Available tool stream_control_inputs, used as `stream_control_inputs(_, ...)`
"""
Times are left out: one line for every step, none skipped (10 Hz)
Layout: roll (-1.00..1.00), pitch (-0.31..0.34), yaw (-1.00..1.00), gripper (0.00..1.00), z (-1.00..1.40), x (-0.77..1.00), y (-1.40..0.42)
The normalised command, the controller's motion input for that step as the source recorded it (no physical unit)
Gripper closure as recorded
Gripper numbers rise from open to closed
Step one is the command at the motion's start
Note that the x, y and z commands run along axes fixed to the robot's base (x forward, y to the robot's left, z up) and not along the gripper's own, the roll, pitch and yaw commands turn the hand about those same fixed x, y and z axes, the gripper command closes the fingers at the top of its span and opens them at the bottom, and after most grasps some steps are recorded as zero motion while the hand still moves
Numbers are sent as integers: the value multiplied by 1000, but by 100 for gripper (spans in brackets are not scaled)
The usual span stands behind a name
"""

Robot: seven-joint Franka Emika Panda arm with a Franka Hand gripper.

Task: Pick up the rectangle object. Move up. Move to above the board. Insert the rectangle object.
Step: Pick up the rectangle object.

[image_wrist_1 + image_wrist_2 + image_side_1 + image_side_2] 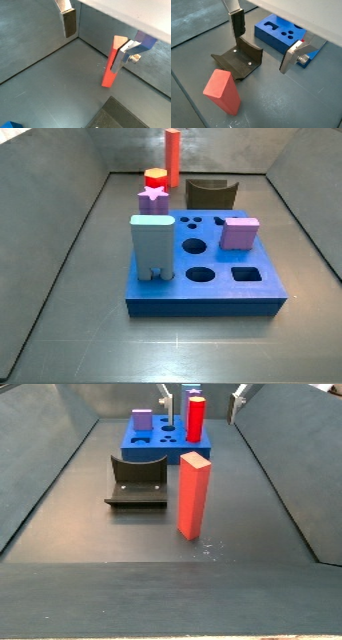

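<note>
The rectangle object, a tall red-orange bar [195, 494], stands upright on the dark floor, in front of the fixture [136, 482] and apart from it. Both wrist views show the bar [108, 75] [222, 91]. The board [207, 278], a thick blue slab with round and square holes, lies beyond the fixture [239, 59] and also shows in a wrist view [278, 32]. My gripper [261, 54] hangs open above the floor between bar and board, nothing between its fingers [69, 22]. In a wrist view one finger overlaps the bar, but the gripper [92, 54] is apart from it.
On the board stand a tall light-blue block [151, 246] and a pink-purple cube [241, 231]. A purple star [154, 196] and a red hexagon piece [158, 176] stand at its right edge. Sloping grey walls [54, 454] close in the floor on both sides.
</note>
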Motion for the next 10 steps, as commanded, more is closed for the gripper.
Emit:
stream_control_inputs(7, 100, 217, 0, 0, 446, 154)
stream_control_inputs(0, 111, 189, 0, 0, 729, 366)
stream_control_inputs(0, 116, 34, 0, -51, 891, 454)
stream_control_inputs(-1, 97, 26, 0, -100, 926, 451)
stream_control_inputs(0, 66, 151, 0, -80, 789, 434)
stream_control_inputs(13, 39, 343, 0, 0, 586, 343)
stream_control_inputs(41, 0, 611, 0, -114, 351, 220)
stream_control_inputs(24, -90, 906, 0, -431, 0, 71)
stream_control_inputs(0, -180, 974, 0, -471, 0, 63)
stream_control_inputs(0, -184, 920, 0, -443, -34, 63)
